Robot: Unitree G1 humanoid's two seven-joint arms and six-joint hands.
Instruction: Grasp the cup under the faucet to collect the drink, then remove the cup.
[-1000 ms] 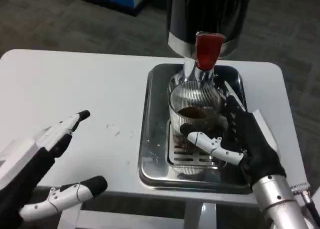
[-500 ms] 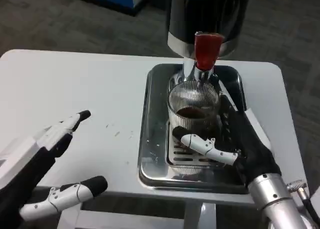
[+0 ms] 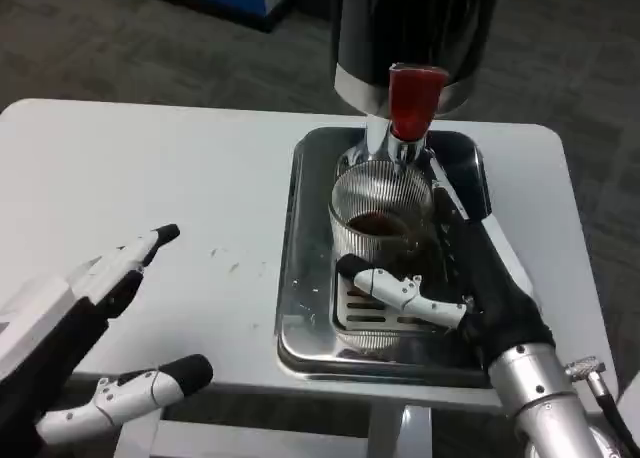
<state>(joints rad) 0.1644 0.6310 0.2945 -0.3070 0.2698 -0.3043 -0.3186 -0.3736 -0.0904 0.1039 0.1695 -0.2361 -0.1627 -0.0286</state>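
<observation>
Standing upright, mouth up, the cup [image 3: 381, 223] sits under the faucet [image 3: 411, 103].
Right hand [image 3: 462, 288] wraps it from the right; left hand [image 3: 85, 328] spread, empty.

I see a white desk [image 3: 150, 168] with rounded corners over grey carpet. A shiny metal tray [image 3: 300, 308] sits directly on its right half, and a few faint specks mark the surface just left of it.
</observation>
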